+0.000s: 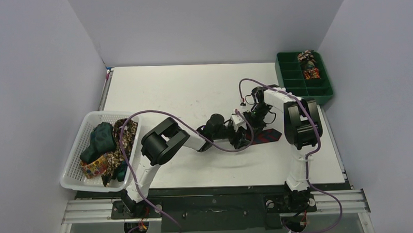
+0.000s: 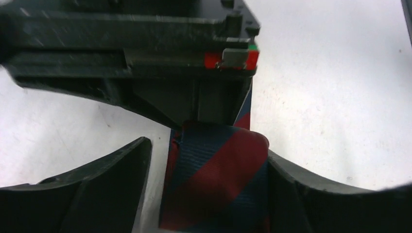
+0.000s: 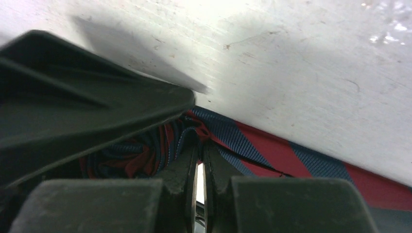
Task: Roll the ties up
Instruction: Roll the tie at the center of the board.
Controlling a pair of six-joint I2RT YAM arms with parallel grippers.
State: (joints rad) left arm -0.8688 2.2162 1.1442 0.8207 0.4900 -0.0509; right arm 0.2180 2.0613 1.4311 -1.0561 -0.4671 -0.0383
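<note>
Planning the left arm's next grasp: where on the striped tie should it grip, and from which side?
Likely the striped tie's rolled end, squeezed across the width from the left: the open left gripper straddles it; the shut right gripper blocks the far side.

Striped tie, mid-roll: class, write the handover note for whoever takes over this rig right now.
Left gripper: open, fingers either side of the rolled end of the striped tie.
Right gripper: shut where the roll meets the tail.
The tie's tail lies flat on the table.
Done: rolled ties sit in the green tray.
Left: finish this roll, then the loose ties in the white basket.
</note>
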